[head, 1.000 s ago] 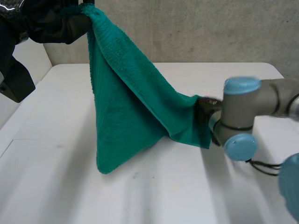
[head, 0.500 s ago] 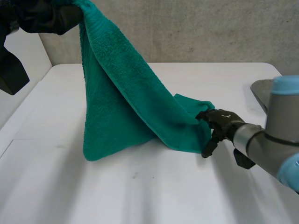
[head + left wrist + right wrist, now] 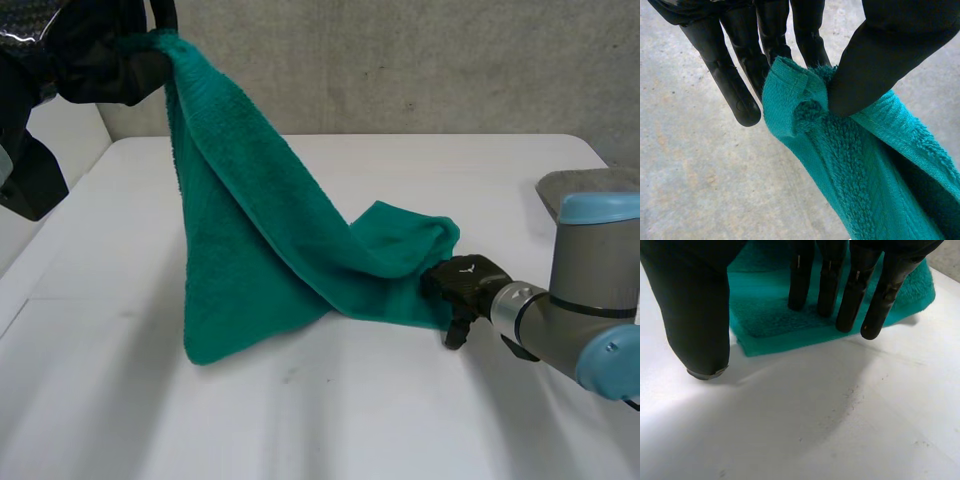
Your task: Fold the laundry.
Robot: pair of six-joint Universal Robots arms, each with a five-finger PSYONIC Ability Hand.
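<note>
A teal towel (image 3: 260, 230) hangs from my left hand (image 3: 100, 60), raised high above the table's far left. In the left wrist view the thumb (image 3: 880, 55) pinches the towel's top corner (image 3: 805, 100) against the fingers. The towel slopes down to the right and its lower end lies bunched on the table. My right hand (image 3: 462, 282) is low at that end, just beside the cloth. Seen from the right wrist, its fingers (image 3: 850, 290) are straight over the towel's edge (image 3: 770, 325) and the thumb (image 3: 695, 315) stands apart, holding nothing.
The white table (image 3: 350, 420) stretches bare in front of the towel. A grey wall (image 3: 450, 60) runs along the table's far edge. My right arm (image 3: 590, 300) reaches in low from the right.
My right hand has let go of the towel's lower corner and straightened its fingers. That corner has dropped and bunched on the table. The left hand still holds the top corner high.
</note>
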